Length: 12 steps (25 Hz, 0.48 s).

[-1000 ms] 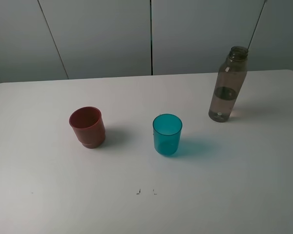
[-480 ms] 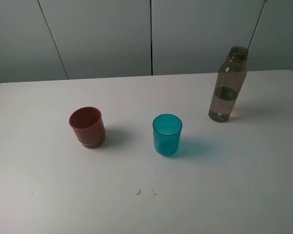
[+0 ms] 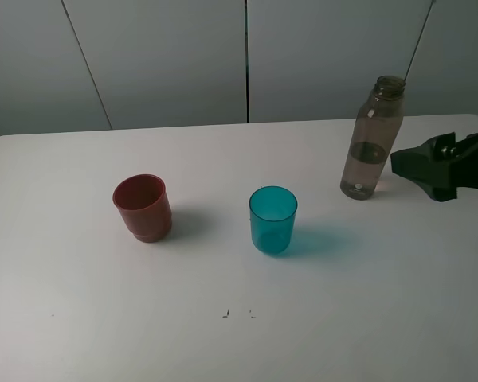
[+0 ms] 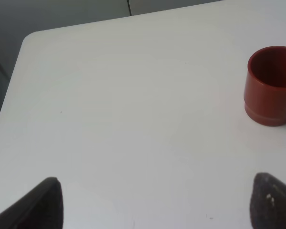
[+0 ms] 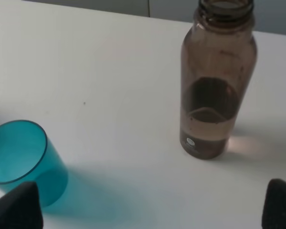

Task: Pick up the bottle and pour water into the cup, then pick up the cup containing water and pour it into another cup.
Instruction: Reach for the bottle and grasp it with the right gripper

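The smoky grey-brown bottle [image 3: 372, 138] stands uncapped at the back right of the white table, with some water in its lower part; it also shows in the right wrist view [image 5: 217, 78]. The teal cup [image 3: 272, 219] stands upright mid-table and shows in the right wrist view [image 5: 24, 160]. The red-brown cup [image 3: 143, 207] stands upright to the left and shows in the left wrist view [image 4: 270, 85]. My right gripper [image 3: 429, 169] [image 5: 148, 210] is open and empty, just right of the bottle, apart from it. My left gripper [image 4: 157, 202] is open and empty, short of the red-brown cup.
The white table [image 3: 223, 342] has rounded back corners; its left edge shows in the left wrist view [image 4: 12, 81]. A grey panelled wall [image 3: 167, 56] stands behind. Two small dark marks [image 3: 237, 313] lie near the table's front.
My right gripper has come into the exterior high view from the right edge, toward the bottle. The bottle and both cups have not moved.
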Available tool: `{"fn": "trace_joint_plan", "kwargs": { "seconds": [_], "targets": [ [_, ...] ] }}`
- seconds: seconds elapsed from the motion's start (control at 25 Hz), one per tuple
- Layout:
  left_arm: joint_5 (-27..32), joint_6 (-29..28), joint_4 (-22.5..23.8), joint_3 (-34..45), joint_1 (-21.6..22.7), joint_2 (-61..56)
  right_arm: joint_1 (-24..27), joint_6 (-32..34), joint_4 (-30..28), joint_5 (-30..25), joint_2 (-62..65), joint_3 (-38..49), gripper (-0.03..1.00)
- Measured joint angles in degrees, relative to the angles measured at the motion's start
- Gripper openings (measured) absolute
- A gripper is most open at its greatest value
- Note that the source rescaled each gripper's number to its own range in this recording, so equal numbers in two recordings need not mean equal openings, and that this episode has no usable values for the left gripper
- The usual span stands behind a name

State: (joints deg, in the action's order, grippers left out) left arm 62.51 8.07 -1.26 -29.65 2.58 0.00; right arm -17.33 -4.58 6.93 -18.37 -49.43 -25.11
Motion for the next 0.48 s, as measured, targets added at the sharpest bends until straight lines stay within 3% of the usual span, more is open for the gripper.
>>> {"fn": "trace_joint_plan", "kwargs": {
  "seconds": [0.48],
  "targets": [
    [0.0, 0.0, 0.0, 0.0, 0.0, 0.0, 0.0, 0.1, 2.7, 20.1, -20.6, 1.2, 1.0]
  ]
}}
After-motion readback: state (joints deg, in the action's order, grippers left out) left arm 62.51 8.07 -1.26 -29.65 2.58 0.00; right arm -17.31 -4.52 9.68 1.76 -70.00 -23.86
